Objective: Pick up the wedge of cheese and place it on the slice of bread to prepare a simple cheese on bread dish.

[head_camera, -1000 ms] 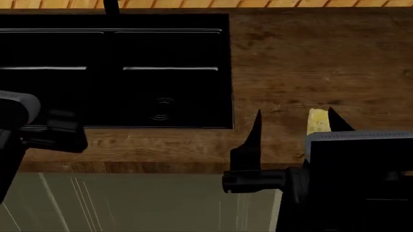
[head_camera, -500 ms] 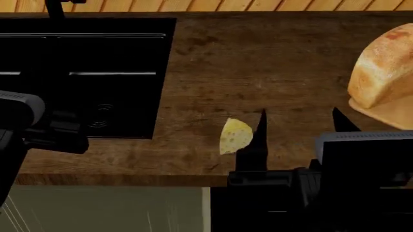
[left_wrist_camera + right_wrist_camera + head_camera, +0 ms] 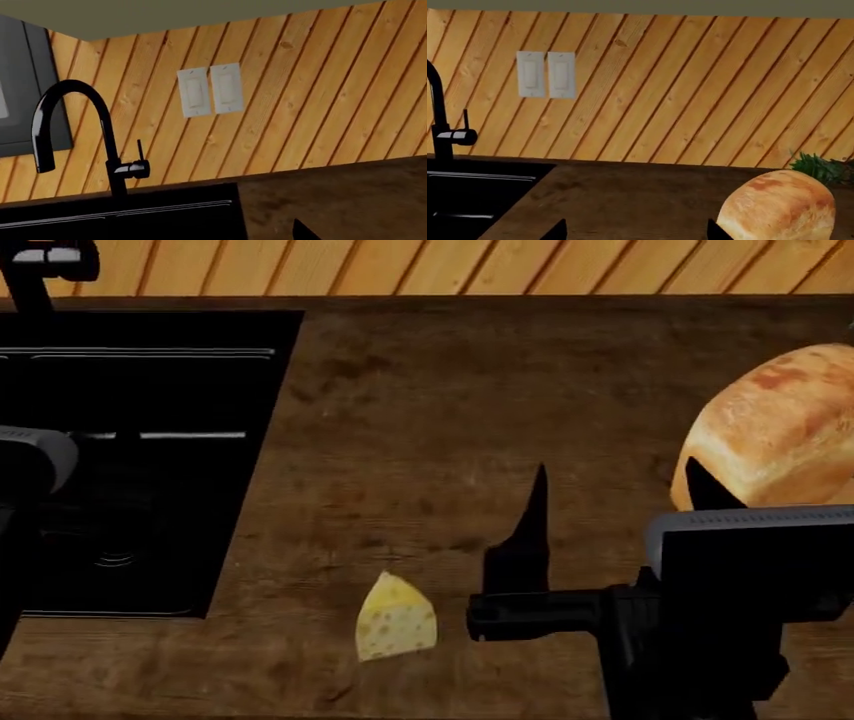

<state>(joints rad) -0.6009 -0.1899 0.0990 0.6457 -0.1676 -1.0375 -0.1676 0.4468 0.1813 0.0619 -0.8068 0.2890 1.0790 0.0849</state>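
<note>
The wedge of cheese, pale yellow with holes, lies on the wooden counter near its front edge. The slice of bread, big and golden-brown, stands at the right; the right wrist view also shows the bread. My right gripper hovers open and empty between them, right of the cheese, its right fingertip close before the bread. In its wrist view the right gripper shows two spread tips over bare wood. Only one fingertip of the left gripper shows, far off centre, beside the sink.
A black sink with a black faucet fills the counter's left part. My left arm hangs over it. The wooden plank wall carries two white switches. Green leaves show behind the bread.
The whole view has shifted right and closer: sink and cheese slid left and down in the picture, and more of the bread came in. The right gripper stayed open.
</note>
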